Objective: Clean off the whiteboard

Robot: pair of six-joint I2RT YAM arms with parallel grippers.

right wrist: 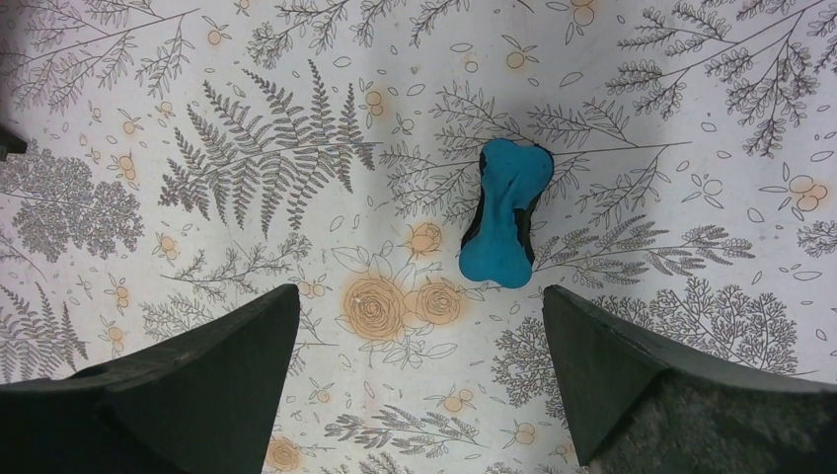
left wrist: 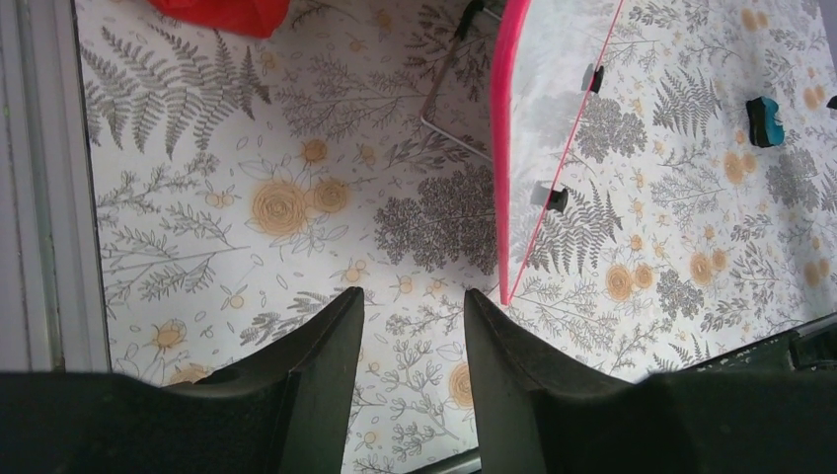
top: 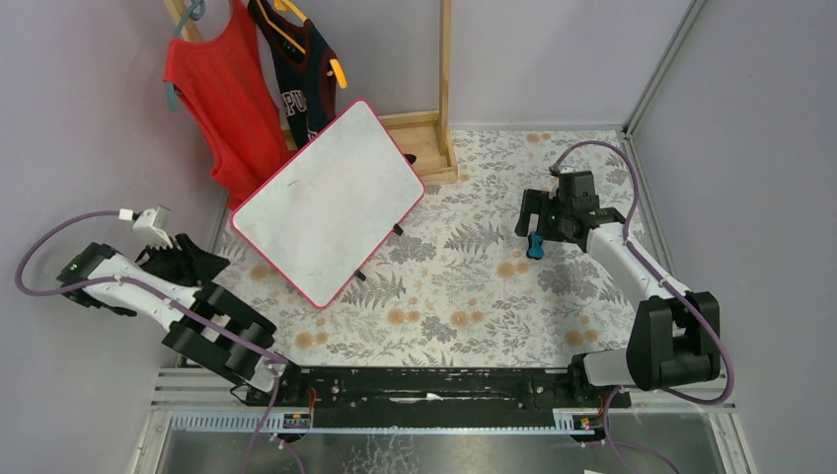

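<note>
The whiteboard [top: 326,202], white with a thin pink-red frame and small black feet, stands tilted at the back left of the floral table. Faint grey marks show on it. Its pink edge and underside show in the left wrist view [left wrist: 553,99]. A blue eraser with a black underside [top: 535,245] lies on the table to the right of the board. My right gripper [top: 533,219] hovers just behind the eraser [right wrist: 505,212], jaws wide open and empty [right wrist: 419,291]. My left gripper [top: 202,262] is raised at the left, near the board's lower corner, partly open and empty [left wrist: 415,293].
A wooden clothes rack [top: 444,89] stands behind the board, with a red tank top [top: 222,89] and a dark top [top: 301,74] on hangers. Grey walls close in left, back and right. A black rail [top: 424,385] runs along the near edge.
</note>
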